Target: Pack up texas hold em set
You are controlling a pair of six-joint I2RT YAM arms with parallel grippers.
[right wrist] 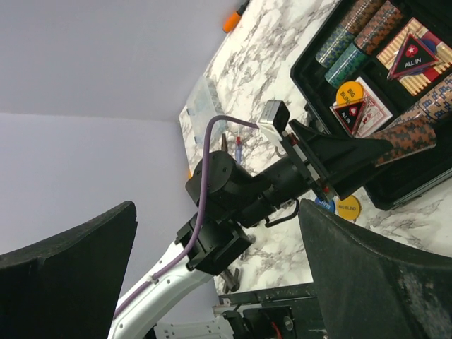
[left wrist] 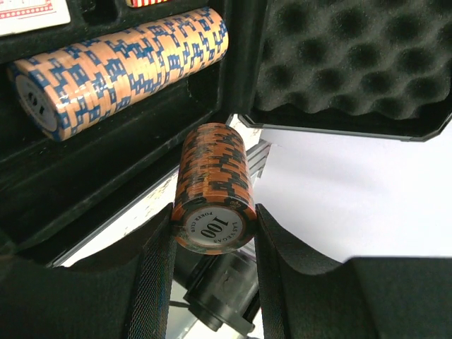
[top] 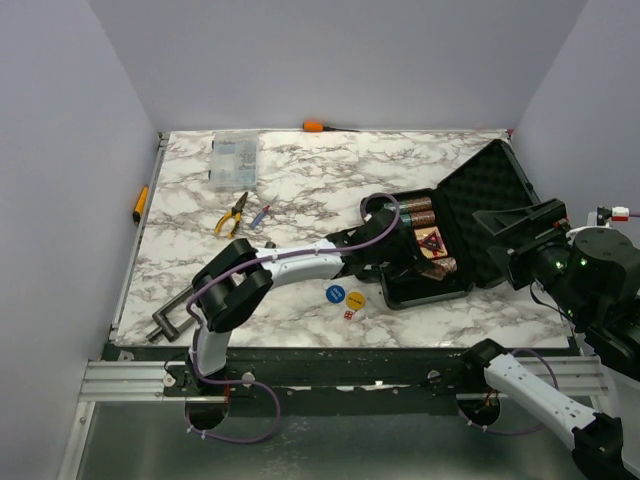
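Between the two pads (left wrist: 159,261) of my left pincer (left wrist: 215,212), one brown chip stack (left wrist: 214,176) is sitting clenched. It is lying on its side, with its "100" face pointing back at the lens.

From above, I am reaching that pincer into the open black case (top: 500,195). The case is lying at 3 o'clock on the marble table (top: 300,170), its lid leaning back toward 2 o'clock. The held stack is hanging at the case's near edge; I cannot tell whether it is touching the lining.

Lying inside the case:
- one peach-and-blue stack (left wrist: 120,67)
- two rows of teal and brown chips (right wrist: 349,42)
- two card decks (right wrist: 393,51)
- one orange disc (right wrist: 349,92)

Lying out on the table, at 8 o'clock from the case:
- one blue disc (top: 335,293)
- one yellow disc (top: 355,298) just beside it
- one red die (top: 348,314) at 6 o'clock of the pair

I am holding my right pincer (right wrist: 217,212) released beyond the lid at 3 o'clock. Its jaws are spreading wide with nothing gripped.

One clear parts box (top: 233,160) is sitting at 11 o'clock, with one pair of yellow-handled pliers (top: 233,213) at 6 o'clock of it.
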